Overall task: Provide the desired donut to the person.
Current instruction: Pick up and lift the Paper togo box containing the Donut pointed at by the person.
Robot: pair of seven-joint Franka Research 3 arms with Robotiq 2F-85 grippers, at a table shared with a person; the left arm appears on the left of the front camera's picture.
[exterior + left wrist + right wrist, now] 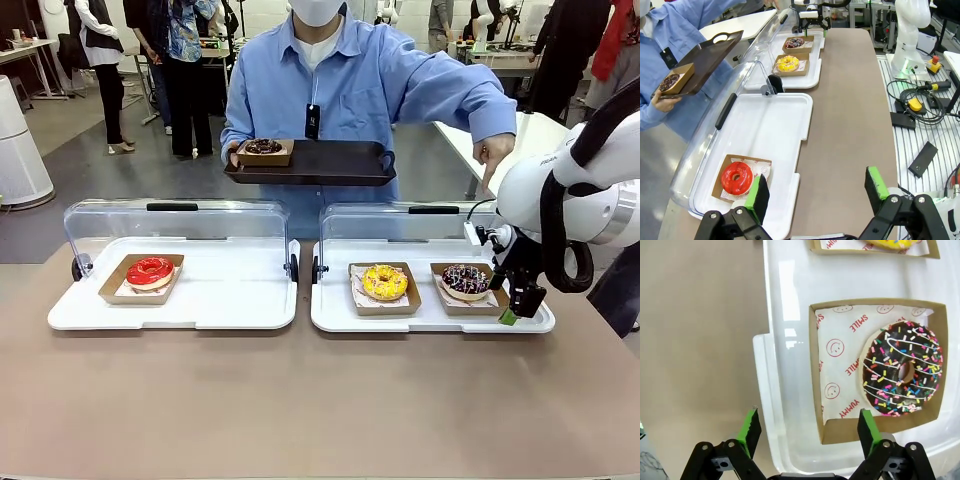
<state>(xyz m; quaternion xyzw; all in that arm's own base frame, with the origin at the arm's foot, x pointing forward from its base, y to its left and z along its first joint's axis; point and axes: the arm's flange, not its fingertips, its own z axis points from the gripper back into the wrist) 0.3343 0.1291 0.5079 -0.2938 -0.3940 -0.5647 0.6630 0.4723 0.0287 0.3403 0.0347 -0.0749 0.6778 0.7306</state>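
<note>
Both spread wide: the right claw (806,425) hangs at the white tray (790,315) edge, just beside the boxed sprinkled chocolate donut (900,370) — the left claw (815,192) held high, away from the red donut (736,177) — while the person (350,90) across the surface (300,400) holds a black tray (330,165).

The paper liner (842,365) under the sprinkled donut (880,372) reads "SMILE" and "YUMMY".
</note>
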